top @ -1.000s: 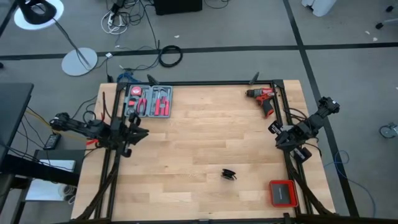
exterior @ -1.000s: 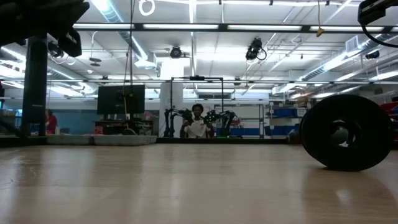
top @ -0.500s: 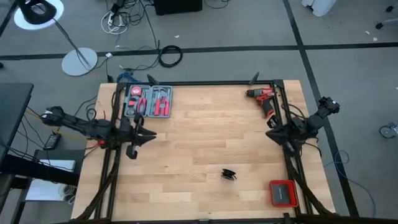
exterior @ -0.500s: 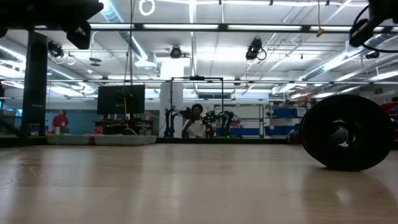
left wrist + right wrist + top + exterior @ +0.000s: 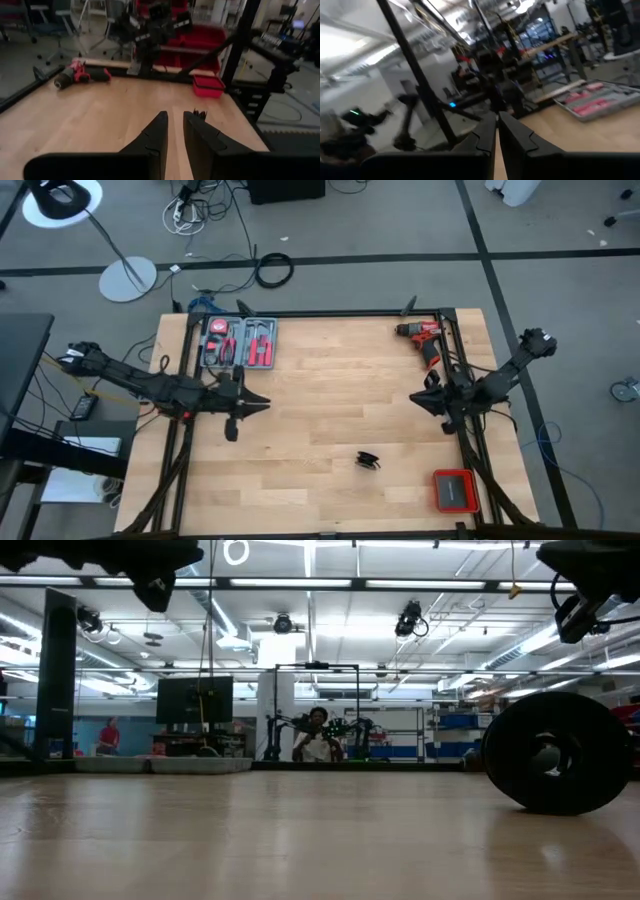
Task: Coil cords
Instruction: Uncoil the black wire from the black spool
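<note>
Black cords, red drill

We see a pale wood table, planked, smooth w/ satin sheen. Red drill at 1 o'clock looks plastic. Red tray at 5 o'clock: matt plastic.

We get four views. The high one looks straight down on the whole table from far up. The low one sits at table-top height, facing level across into the room. The left wrist one looks across the table toward the red drill near 1 o'clock, shared with the high view; the right wrist one faces 9 o'clock, toward the tool tray.
</note>
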{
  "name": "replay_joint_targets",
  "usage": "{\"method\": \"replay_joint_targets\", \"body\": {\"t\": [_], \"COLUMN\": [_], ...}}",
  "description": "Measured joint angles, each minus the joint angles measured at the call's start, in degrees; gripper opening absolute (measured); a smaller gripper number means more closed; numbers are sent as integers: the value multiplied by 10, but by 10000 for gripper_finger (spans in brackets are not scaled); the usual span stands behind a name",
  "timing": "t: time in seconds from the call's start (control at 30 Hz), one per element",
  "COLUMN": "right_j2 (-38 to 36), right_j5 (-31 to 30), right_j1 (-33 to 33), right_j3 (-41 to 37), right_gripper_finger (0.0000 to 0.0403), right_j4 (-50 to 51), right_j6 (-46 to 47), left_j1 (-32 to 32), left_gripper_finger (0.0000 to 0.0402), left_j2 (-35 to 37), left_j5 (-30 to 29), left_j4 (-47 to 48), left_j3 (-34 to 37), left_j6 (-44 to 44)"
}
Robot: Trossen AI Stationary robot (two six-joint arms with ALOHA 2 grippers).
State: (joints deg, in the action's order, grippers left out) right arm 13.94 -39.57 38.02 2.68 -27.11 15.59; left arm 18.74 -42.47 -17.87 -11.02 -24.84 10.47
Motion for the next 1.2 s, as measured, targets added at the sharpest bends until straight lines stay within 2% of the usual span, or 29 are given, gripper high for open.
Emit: {"method": "replay_joint_targets", "body": {"t": [0.27,0.43,0.9,1.07,1.2], "right_j2": [112,163,221,240,262], "right_j5": [-19,-30,57,77,103], "right_j1": [-2,-25,-75,-76,-78], "right_j3": [46,59,60,61,61], "right_gripper_finger": [25,25,25,25,25], "right_j4": [45,89,117,119,119], "right_j6": [36,63,103,133,163], "left_j1": [-16,-52,-129,-133,-125], "left_gripper_finger": [63,63,63,63,63], "left_j2": [-139,-223,-453,-516,-548], "left_j5": [0,8,164,242,257], "left_j4": [7,62,118,129,128], "left_j3": [-106,-179,-361,-413,-441], "left_j6": [-6,-1,-23,-45,-72]}}
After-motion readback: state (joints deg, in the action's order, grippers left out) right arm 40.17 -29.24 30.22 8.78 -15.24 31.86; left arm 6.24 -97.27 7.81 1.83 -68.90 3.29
